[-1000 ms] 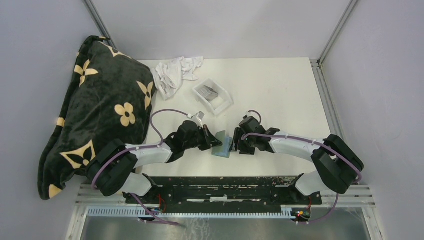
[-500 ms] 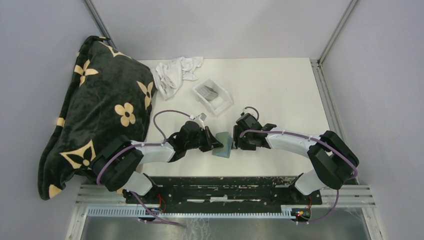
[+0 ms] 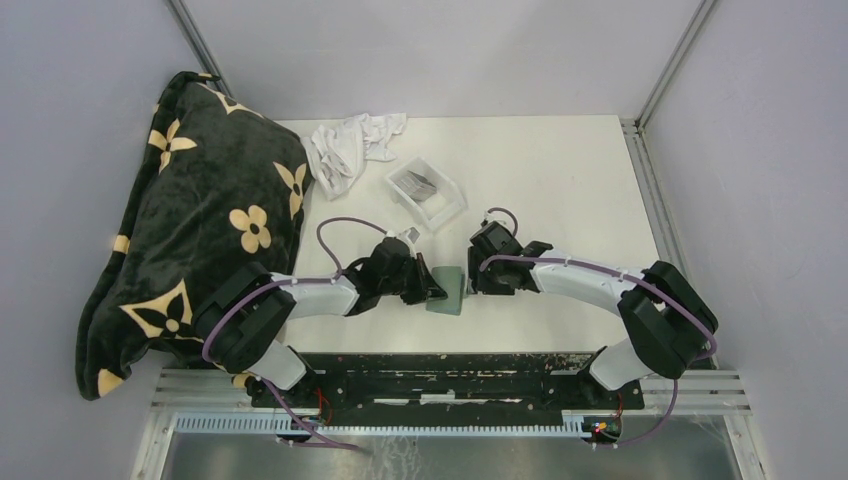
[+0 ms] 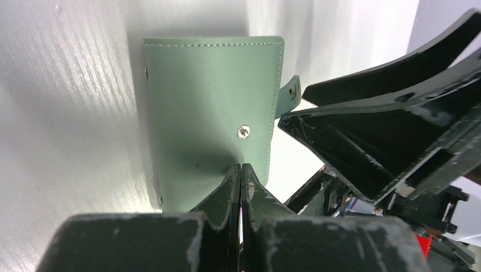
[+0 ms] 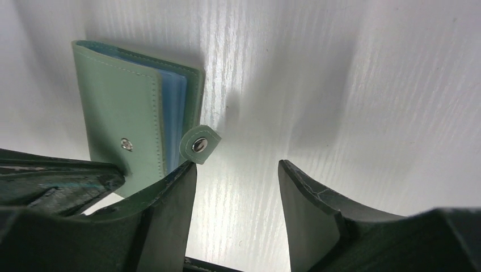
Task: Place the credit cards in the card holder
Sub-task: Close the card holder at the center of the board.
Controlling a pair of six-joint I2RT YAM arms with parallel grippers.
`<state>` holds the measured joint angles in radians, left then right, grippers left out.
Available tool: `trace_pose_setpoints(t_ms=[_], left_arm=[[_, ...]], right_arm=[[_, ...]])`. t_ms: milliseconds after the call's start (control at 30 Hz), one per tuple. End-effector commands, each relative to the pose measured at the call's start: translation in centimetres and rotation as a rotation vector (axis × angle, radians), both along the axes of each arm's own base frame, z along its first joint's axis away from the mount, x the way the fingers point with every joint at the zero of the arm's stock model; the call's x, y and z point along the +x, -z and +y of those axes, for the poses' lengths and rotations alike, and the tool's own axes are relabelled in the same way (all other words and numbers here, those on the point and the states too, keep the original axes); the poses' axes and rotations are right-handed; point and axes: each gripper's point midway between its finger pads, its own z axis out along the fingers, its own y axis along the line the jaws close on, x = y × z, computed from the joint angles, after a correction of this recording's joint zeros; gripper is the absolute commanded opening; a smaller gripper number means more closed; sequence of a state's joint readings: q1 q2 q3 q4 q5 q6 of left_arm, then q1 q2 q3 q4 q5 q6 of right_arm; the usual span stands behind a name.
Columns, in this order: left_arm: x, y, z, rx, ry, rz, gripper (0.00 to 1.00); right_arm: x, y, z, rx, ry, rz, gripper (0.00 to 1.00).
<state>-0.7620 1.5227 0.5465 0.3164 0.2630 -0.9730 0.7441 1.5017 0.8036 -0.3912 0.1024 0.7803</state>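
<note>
Steadily, left gripper (image 4: pixel 240 171) kept pressing on the card holder (image 4: pixel 204 96); right gripper (image 5: pixel 235 168), jaws wide, slid along beside it. Opening looked next.

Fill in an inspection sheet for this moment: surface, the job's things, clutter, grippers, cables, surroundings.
Surface: white table, no spills seen.
Job's things: green card holder lies between the two grippers, its snap tab undone; credit cards sit in the clear tray, none in the holder that I can see.
Clutter: white cloth at the far left of the table; dark flowered blanket off its left edge.
Grippers: left gripper shut, tips at the card holder's edge; right gripper open and empty, beside the snap tab.
Cables: purple cables run along both arms, no snag seen.
Surroundings: grey walls, metal frame posts.
</note>
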Motion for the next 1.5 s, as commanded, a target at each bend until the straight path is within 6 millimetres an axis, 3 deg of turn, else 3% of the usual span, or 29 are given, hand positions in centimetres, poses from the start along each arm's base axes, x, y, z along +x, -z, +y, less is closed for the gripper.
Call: trace_pose_setpoints(t_ms=[0,867,1267,1467], left_arm=[[0.2,0.1,-0.1,0.086,0.041,-0.038,0.03],[-1.2,2.8,-0.1,0.268,0.109,0.005,0.03],[-1.2,2.7,-0.3,0.283,0.124,0.002,0.03],[-1.2,2.9,-0.4,0.286,0.130,0.004,0.03]], right_arm=[[1.9,-2.7,0.7,0.016,0.002,-0.072,0.61],[3.3,-4.5,2.8,-0.017,-0.040,-0.040,0.60],[2.8,-4.2,3.4,-0.044,-0.047,0.000,0.48],[2.8,-4.5,4.1,-0.051,-0.062,0.008,0.48]])
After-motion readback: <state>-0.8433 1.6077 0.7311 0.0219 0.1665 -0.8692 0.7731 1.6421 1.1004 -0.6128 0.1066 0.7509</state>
